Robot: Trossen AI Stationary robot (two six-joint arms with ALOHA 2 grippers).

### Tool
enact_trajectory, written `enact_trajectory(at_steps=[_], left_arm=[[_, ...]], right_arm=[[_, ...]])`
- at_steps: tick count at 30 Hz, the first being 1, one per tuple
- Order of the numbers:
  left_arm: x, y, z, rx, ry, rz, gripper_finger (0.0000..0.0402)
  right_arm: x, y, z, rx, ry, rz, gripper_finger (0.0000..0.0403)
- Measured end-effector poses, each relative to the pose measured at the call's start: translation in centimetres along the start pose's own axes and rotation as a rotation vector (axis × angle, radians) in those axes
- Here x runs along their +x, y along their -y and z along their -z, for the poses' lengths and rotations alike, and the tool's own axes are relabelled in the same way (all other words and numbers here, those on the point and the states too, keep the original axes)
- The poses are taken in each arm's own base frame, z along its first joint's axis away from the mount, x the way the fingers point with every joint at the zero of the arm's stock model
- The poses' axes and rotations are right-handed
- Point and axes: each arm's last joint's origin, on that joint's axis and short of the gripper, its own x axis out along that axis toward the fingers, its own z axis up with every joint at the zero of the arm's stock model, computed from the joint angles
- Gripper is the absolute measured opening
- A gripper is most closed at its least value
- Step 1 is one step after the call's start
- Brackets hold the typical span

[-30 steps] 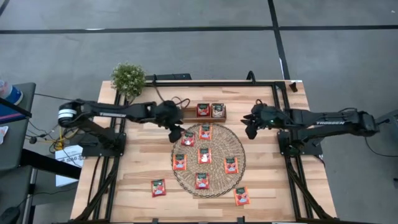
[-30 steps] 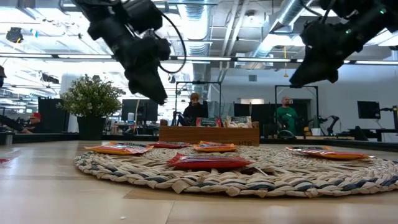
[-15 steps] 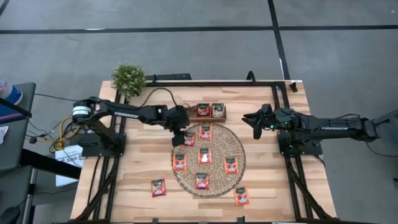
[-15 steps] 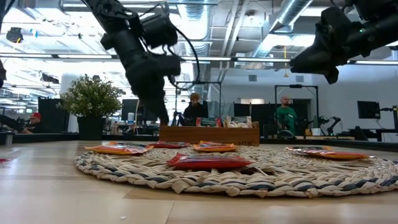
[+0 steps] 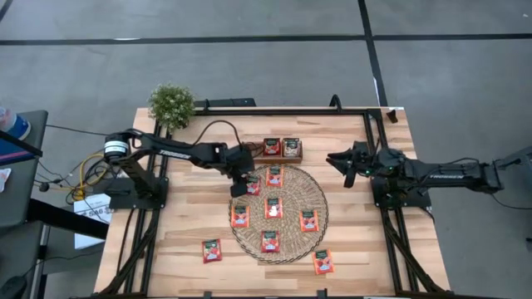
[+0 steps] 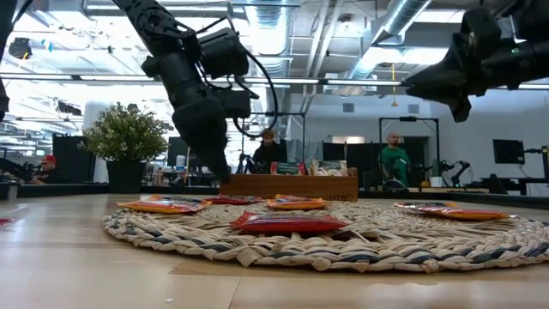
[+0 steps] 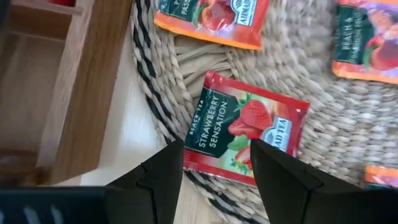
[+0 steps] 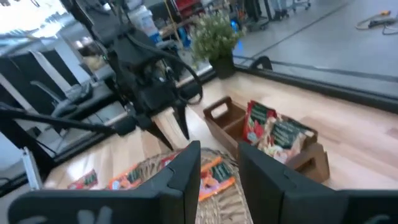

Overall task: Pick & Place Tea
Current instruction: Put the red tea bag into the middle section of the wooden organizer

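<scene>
Two dark fingers of the left gripper (image 7: pixel 214 167) stood a modest way apart with nothing between them, poised just above a red strawberry sachet (image 7: pixel 247 129) lying flat at the edge of the woven mat (image 7: pixel 323 118), close to the wooden tray (image 7: pixel 74 93). Judging by that, the step in hand was the approach for a pick: the next move would call for a short descent so the fingers straddle the sachet's near edge, then a firm close, since so thin a packet could slide on the weave. From above, the left arm reached out across the table from its base, its gripper (image 5: pixel 241 173) pointed steeply down over the mat's rim beside the tray (image 5: pixel 279 149), which already held two sachets. More tea lay spread over the mat (image 5: pixel 320 218), with two sachets off it on the table (image 5: pixel 166 249). At the table's far side the right gripper (image 5: pixel 342 158) hung raised and waiting, fingers parted and empty
</scene>
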Motion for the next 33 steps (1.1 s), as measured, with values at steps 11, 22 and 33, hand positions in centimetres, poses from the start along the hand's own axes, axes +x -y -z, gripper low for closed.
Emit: enact_trajectory(at_steps=[11,22,33], left_arm=[[1.7,-0.2,0.5,0.019,-0.038,-0.033,0.0179],[2.3,-0.3,0.7,-0.006,-0.054,-0.035,0.012],[2.3,-0.3,0.7,-0.01,-0.052,-0.058,0.0025]], right_arm=[[0.0,-0.1,-0.1,0.002,-0.001,-0.022,0.0098],[0.0,-0.1,0.0,0.0,-0.01,-0.019,0.0098],[0.0,0.0,0.1,0.0,-0.012,-0.018,0.0098]])
